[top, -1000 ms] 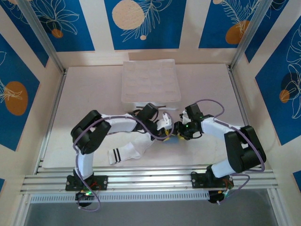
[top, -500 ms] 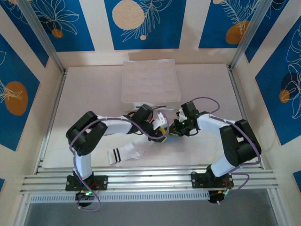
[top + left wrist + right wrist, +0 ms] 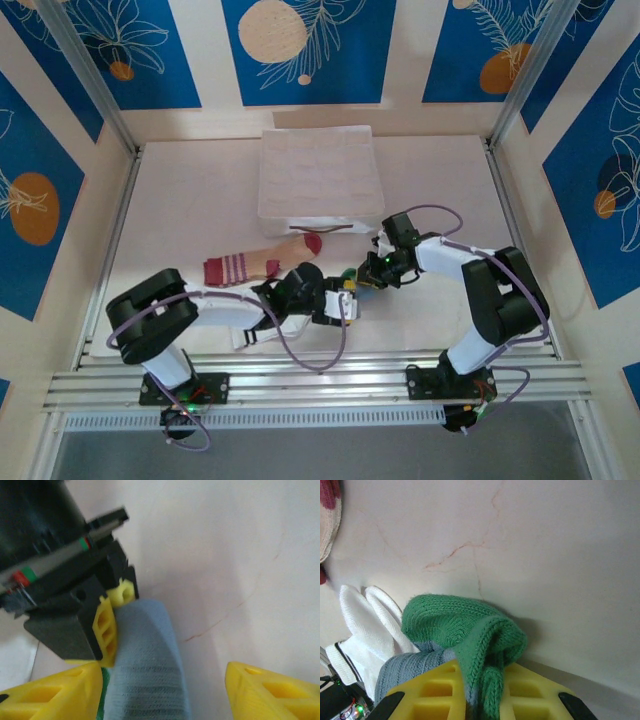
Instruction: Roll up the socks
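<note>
Tool on the right [image 3: 482,692] pinches the grey sock [image 3: 420,667] by its green end; tool on the left [image 3: 165,687] is spread astride that sock, on the counter [image 3: 190,200]. Tan sock [image 3: 262,264] lies at their nine o'clock, white sock [image 3: 248,335] at eight, compartment box [image 3: 320,170] at twelve.

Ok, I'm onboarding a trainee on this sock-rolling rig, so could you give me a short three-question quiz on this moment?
1. True or false: the right gripper is clamped on the grey-blue knit sock with a green end.
2. Which sock lies nearest the white fabric compartment box?
A. the tan sock with maroon toe and striped cuff
B. the white sock with black cuff stripes
C. the grey-blue knit sock
3. Fill in: the jaws of the left gripper stand ____ on either side of the grey-blue sock.
Key: 1 true; 2 A; 3 open.
</note>
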Controlling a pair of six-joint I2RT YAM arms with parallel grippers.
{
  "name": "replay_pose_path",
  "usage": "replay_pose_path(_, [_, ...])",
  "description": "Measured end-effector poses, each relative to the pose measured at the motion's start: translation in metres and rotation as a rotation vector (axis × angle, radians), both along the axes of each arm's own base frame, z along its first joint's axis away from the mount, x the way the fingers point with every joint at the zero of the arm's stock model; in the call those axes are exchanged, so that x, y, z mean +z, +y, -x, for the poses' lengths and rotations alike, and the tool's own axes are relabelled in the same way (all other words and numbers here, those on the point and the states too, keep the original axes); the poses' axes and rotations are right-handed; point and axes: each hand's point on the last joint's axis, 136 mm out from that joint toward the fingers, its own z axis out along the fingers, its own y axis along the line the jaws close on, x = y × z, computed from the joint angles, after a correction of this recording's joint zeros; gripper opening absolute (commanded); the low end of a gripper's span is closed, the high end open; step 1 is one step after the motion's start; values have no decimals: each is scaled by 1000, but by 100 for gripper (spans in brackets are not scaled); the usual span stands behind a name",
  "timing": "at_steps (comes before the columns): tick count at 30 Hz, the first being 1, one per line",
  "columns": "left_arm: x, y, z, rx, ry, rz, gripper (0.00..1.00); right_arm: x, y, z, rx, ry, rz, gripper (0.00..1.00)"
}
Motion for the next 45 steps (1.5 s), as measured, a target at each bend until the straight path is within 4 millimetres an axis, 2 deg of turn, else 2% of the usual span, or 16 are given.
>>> replay_pose_path(2, [-14,2,-5,18,-12,-32,55,0,1,0,2,4,-3,9])
replay_pose_path(3, [-19,2,-6,20,-17,-44,46,0,1,0,4,6,-5,10])
replay_pose_path(4, [-22,1,-9,27,-23,-47,33,0,1,0,5,9,-5,11])
replay_pose_path(5, [-22,-1,-11,33,-28,-43,11,0,2,0,6,13,-6,14])
replay_pose_path(6, [-20,-3,-12,30,-35,-38,0,0,2,0,6,14,-5,19])
replay_pose_path(10, [-15,-8,-13,25,2,-23,0,0,-3,-1,-2,-7,18,49])
replay_pose_path(12, [-13,-9,-13,24,63,-4,0,3,-8,2,-2,-39,40,52])
replay_pose_path(16, [-6,-1,-20,41,255,59,0,31,-22,5,-17,-154,65,54])
replay_pose_path(19, [-2,6,-28,58,432,99,0,59,-29,-1,-43,-255,44,54])
replay_pose_path(21, [1,6,-32,62,543,120,0,68,-32,-5,-54,-289,34,54])
replay_pose_path(25, [-3,-1,-40,73,790,146,0,54,-32,0,-45,-253,39,54])
replay_pose_path(29, [-7,-2,-45,97,992,176,0,35,-21,11,4,-190,55,54])
replay_pose_path(32, [-8,0,-48,123,1094,200,0,24,-17,13,12,-144,82,54])
replay_pose_path(37, [-11,3,-54,160,1155,210,0,17,-13,0,-1,-95,109,52])
replay_pose_path(42, [-12,3,-55,176,1178,189,0,26,-10,0,44,-168,156,52])
replay_pose_path(45, [-12,2,-54,173,1198,173,0,58,-14,1,96,-332,180,56])
